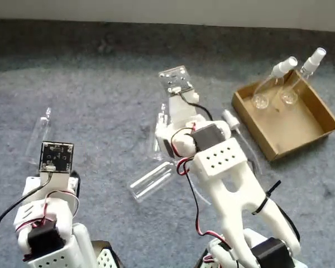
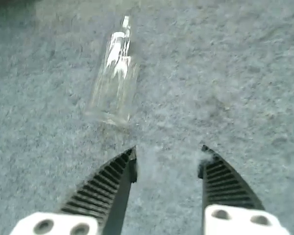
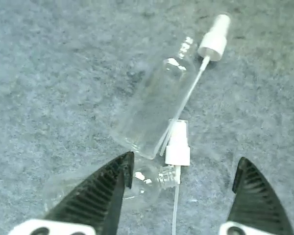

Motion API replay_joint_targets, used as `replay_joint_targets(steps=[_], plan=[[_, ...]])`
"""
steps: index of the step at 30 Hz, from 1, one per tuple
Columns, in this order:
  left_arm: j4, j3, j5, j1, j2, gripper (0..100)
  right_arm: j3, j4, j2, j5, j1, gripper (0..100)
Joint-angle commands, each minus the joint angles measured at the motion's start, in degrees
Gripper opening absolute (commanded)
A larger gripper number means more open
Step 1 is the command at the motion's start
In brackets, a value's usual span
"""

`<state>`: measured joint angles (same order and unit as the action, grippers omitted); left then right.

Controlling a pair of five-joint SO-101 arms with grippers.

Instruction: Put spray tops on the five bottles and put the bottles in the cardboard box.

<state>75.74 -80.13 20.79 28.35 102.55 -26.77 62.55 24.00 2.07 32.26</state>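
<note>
Since the right gripper (image 3: 186, 160) hangs wide open and empty over two uncapped bottles (image 3: 152, 112) and two loose spray tops (image 3: 214, 36) mid-table, left of the cardboard box (image 1: 254, 131), best bet: pinch the spray top (image 3: 178, 147) lying between its jaws by the white cap, not the thin dip tube (image 3: 175, 210), and don't nudge the bottle neck (image 3: 166, 177) beside it, which would likely roll. Left gripper (image 2: 168, 148): moderately open, empty, a bare bottle (image 2: 112, 83) lying just beyond its tips. Two capped bottles (image 1: 274, 78) lean in the box.
</note>
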Motion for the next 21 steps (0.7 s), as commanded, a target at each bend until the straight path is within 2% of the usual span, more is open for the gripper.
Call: replay_joint_targets(steps=[1,5,9,12,14,16,18,21], plan=[[0.4,-1.6,0.4,8.6,-0.1,13,5.1,-1.5,2.5,0.3,3.2,28.9],[0.4,-2.2,-2.9,14.6,-0.1,11,10.9,-1.3,0.6,0.3,3.3,28.9],[-1.1,-1.7,-3.0,15.7,-0.1,11,15.1,-1.0,-5.8,0.5,3.2,28.9],[-12.0,-2.2,-2.9,15.6,-0.6,12,16.0,-1.0,-8.9,0.7,2.8,28.9],[-17.6,-3.4,-1.2,14.6,-1.1,15,15.4,-0.9,-9.3,0.7,2.0,28.9],[-20.3,-4.5,2.7,12.1,-2.7,23,14.1,-0.6,-8.8,0.7,1.5,28.9],[-21.5,-4.7,3.6,10.7,-5.4,30,13.1,-0.6,-7.9,0.7,1.3,28.9],[-26.1,-3.2,3.6,10.7,-10.9,31,11.6,0.0,-5.6,0.7,1.0,28.9]])
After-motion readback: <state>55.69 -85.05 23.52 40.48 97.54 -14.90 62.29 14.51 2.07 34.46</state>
